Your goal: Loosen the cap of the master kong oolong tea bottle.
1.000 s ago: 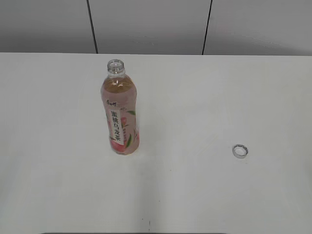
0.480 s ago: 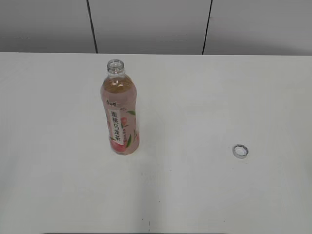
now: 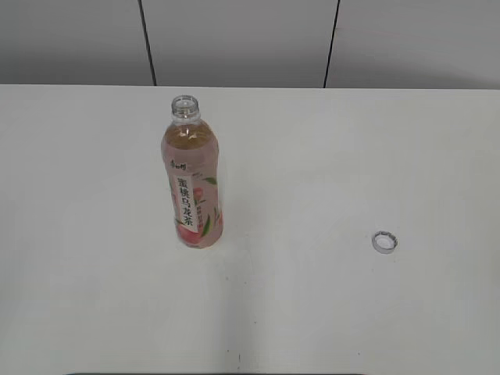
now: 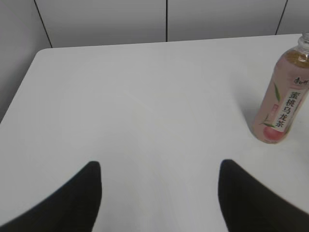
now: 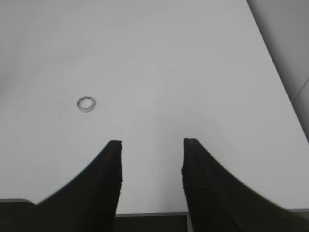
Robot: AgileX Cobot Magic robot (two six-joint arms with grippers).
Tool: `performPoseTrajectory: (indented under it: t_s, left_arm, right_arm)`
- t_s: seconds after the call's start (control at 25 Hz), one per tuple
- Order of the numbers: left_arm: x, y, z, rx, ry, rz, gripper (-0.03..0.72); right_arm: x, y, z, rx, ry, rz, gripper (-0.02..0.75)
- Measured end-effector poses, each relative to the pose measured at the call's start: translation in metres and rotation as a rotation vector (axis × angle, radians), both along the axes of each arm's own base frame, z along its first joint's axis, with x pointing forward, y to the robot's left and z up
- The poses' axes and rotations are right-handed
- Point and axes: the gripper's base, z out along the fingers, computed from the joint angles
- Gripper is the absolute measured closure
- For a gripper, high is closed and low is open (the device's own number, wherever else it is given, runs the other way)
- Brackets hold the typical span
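The master kong oolong tea bottle (image 3: 193,183) stands upright on the white table, left of centre, with its mouth open and no cap on it. It also shows at the right edge of the left wrist view (image 4: 282,99). The cap (image 3: 383,241) lies apart on the table to the right, hollow side up; it also shows in the right wrist view (image 5: 86,103). My left gripper (image 4: 159,169) is open and empty, well to the left of the bottle. My right gripper (image 5: 152,145) is open and empty, near the table's front edge, right of the cap. Neither gripper shows in the exterior view.
The white table (image 3: 328,156) ends at a grey panelled wall (image 3: 234,39) behind. Its left edge and rounded corner show in the left wrist view (image 4: 34,63). Its right edge shows in the right wrist view (image 5: 277,72), with the front edge below the jaws.
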Motion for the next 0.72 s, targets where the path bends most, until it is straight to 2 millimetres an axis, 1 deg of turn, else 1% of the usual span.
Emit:
performPoseTrajectory:
  t_s: [0.12,0.24,0.72]
  left_arm:
    - [-0.0002,-0.0004,0.0000,0.000,0.000,0.031,0.239]
    - [-0.0002,-0.0004,0.0000,0.000,0.000,0.036,0.244]
    - [-0.0003,-0.0004,0.0000,0.000,0.000,0.038,0.259]
  right_arm:
    - [-0.0016,0.0007,0.0000,0.000,0.000,-0.097,0.419]
    - [-0.0026,0.0011,0.0000,-0.001,0.000,-0.157,0.419]
    - [-0.0028,0.0013,0.0000,-0.001,0.000,-0.171,0.421]
